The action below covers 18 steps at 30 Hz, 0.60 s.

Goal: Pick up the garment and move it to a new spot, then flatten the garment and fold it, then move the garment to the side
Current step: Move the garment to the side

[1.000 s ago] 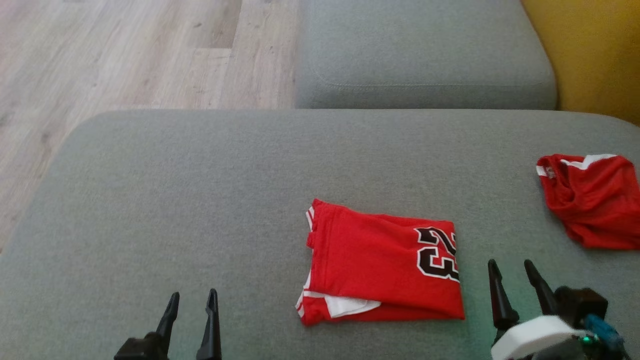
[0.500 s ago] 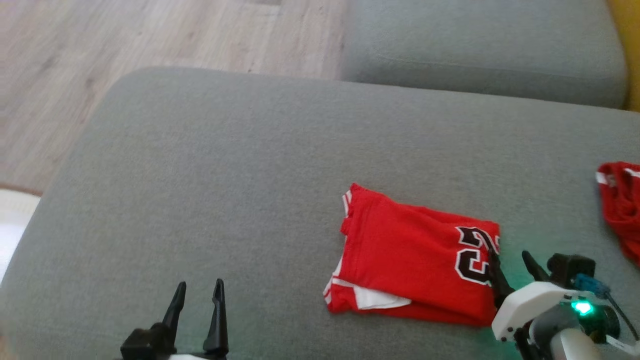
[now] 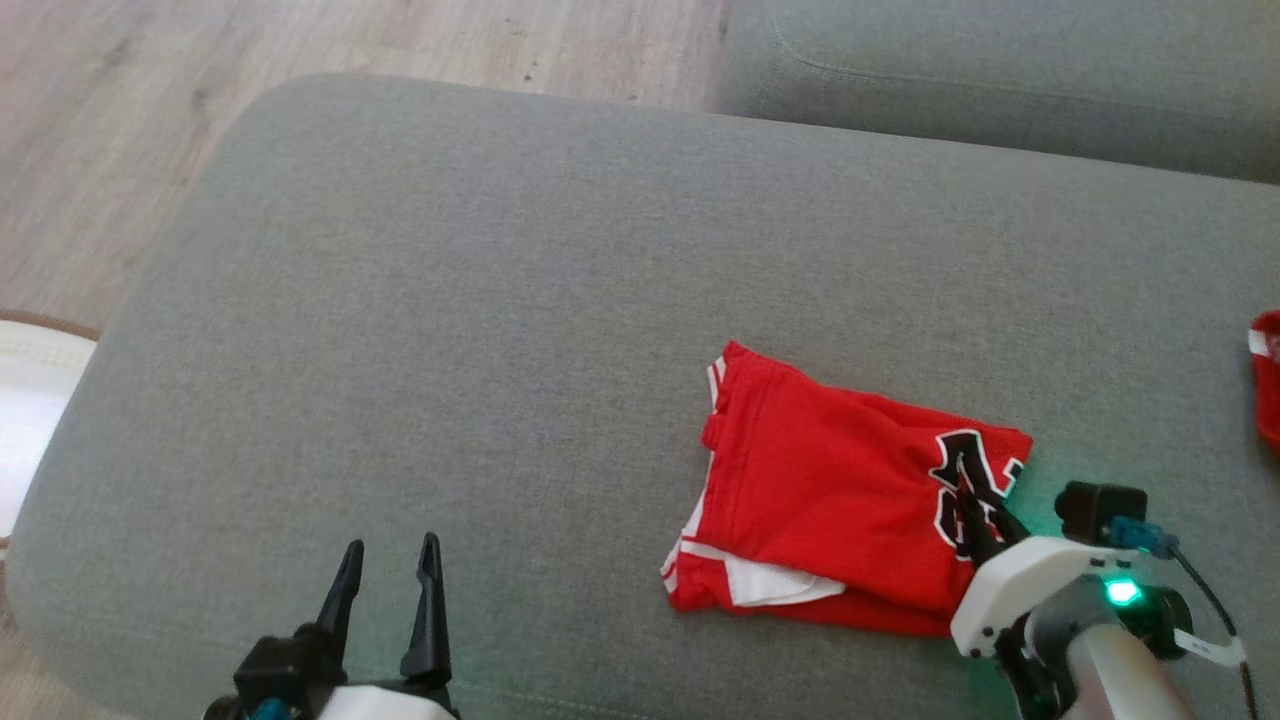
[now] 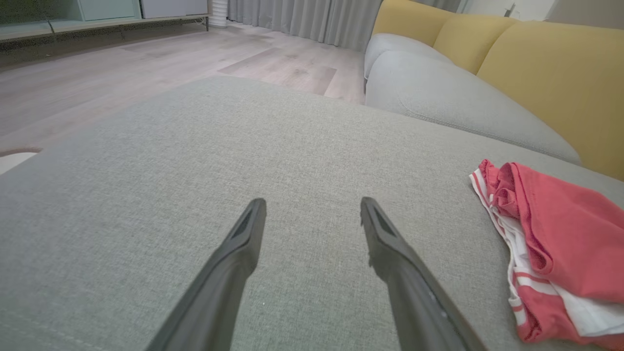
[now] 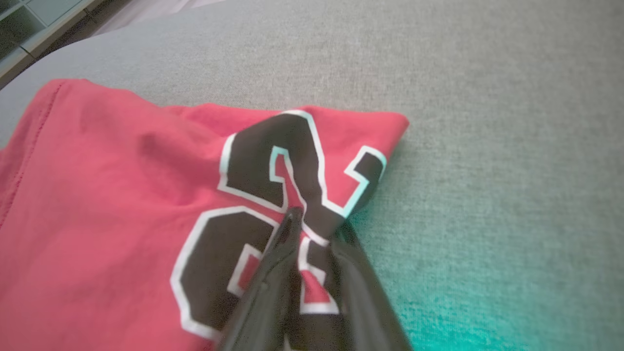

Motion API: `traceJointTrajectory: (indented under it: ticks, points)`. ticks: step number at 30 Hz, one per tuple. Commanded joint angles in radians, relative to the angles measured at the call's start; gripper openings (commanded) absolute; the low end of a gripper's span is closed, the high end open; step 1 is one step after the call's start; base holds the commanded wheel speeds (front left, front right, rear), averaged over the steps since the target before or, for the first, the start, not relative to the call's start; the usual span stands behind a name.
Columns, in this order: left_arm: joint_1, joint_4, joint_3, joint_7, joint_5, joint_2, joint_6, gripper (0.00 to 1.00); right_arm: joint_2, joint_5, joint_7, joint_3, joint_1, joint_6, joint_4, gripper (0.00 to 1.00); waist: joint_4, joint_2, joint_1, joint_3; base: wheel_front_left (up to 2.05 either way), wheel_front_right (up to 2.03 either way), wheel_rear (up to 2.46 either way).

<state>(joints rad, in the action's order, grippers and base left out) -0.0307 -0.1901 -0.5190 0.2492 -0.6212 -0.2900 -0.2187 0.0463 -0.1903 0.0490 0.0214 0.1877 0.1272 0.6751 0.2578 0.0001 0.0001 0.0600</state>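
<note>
Pinching the garment (image 3: 830, 500) with the right fingers (image 3: 975, 515), drawn nearly together on the cloth at its right edge, right on the black number print (image 5: 273, 161). Pressing one finger down on top of the print and setting the other at the rim of the fold, with fabric puckering up between the two.

Lying folded into a red rectangle on the grey cushion (image 3: 450, 300), right of the middle and toward the near edge in the head view, with white trim and a white inner layer peeking out along the left and lower sides.

Holding the left fingers (image 3: 428, 600) wide apart with nothing between them, hovering over bare cushion near the front edge, well apart from the garment's left side.

Showing a second red cloth (image 3: 1265, 385) at the far right of the cushion, apart from the folded one. Glowing with a green light (image 3: 1122, 592) on the right wrist. Stretching away beyond the cushion as pale wooden floor (image 3: 400, 60).
</note>
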Motion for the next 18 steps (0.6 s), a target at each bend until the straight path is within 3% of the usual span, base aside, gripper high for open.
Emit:
traceJointTrajectory:
  ticks: [1,7,18]
  points:
    - [0.051,0.025,0.040,0.012,0.015,0.000,0.003,1.00,0.004,-0.001,-0.014,-0.029,0.035,0.003,0.000,0.00,-0.020,-0.0001,-0.0001,0.006,0.00,0.00,0.00]
    - [0.049,0.037,0.052,0.012,0.034,0.014,0.010,1.00,0.004,0.038,-0.069,0.002,0.087,0.003,-0.014,0.00,-0.119,-0.0001,-0.0001,0.029,0.00,0.00,0.00]
    - [0.096,0.039,0.050,0.012,0.074,0.028,0.035,1.00,0.004,0.123,-0.067,0.076,0.156,0.003,-0.144,0.00,-0.374,-0.0001,-0.0001,0.104,0.00,0.00,0.00]
